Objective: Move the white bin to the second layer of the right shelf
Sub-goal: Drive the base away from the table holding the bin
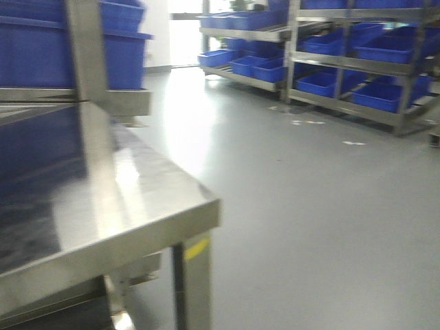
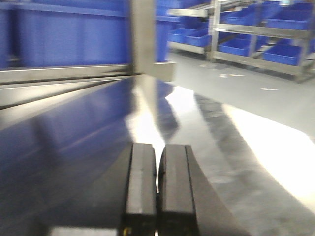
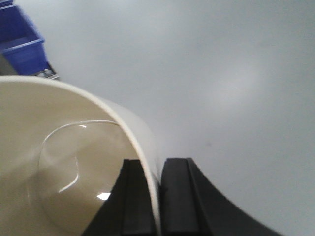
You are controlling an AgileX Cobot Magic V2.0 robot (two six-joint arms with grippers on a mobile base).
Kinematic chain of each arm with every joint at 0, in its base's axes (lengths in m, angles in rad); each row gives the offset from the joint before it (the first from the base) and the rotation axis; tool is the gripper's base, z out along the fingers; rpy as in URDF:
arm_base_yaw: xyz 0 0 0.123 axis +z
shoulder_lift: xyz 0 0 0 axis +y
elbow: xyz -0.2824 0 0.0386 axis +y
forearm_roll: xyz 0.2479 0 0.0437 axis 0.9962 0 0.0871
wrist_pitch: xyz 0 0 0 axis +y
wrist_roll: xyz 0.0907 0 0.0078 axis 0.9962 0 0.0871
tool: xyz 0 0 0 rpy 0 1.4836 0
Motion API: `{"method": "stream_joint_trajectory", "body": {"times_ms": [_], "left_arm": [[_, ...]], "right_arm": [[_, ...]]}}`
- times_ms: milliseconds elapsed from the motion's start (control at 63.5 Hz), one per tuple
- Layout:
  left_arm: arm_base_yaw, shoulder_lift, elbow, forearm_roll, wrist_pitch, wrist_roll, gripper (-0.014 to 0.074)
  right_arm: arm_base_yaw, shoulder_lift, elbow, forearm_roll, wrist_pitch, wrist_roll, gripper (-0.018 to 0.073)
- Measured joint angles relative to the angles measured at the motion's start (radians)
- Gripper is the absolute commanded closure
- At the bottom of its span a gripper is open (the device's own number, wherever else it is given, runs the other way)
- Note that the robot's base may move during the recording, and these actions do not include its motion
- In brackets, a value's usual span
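The right gripper (image 3: 158, 169) pinches the wall of the white bin (image 3: 64, 147) at its rim, one finger inside and one outside. The bin hangs from it above the grey floor (image 3: 221, 73). The left gripper (image 2: 158, 160) has its fingers pressed together on nothing, with the mirror-like steel tabletop (image 2: 74, 137) just beneath and ahead.

Shiny steel tabletop (image 1: 137, 199), grey floor (image 1: 309, 206), blue crates (image 1: 381, 49) beyond, perhaps a yellow sticker (image 1: 196, 247).
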Motion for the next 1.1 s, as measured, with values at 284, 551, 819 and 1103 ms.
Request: {"method": "stream_joint_trajectory", "body": {"times_ms": [284, 551, 819, 1103], "left_arm": [[0.0, 0.0, 0.0, 0.0, 0.0, 0.0, 0.0512], [0.0, 0.0, 0.0, 0.0, 0.0, 0.0, 0.0512], [0.0, 0.0, 0.0, 0.0, 0.0, 0.0, 0.0512], [0.0, 0.0, 0.0, 0.0, 0.0, 0.0, 0.0512]], "right_arm": [[0.0, 0.0, 0.0, 0.0, 0.0, 0.0, 0.0399], [0.0, 0.0, 0.0, 0.0, 0.0, 0.0, 0.0399], [0.0, 0.0, 0.0, 0.0, 0.0, 0.0, 0.0399], [0.0, 0.0, 0.0, 0.0, 0.0, 0.0, 0.0399]]}}
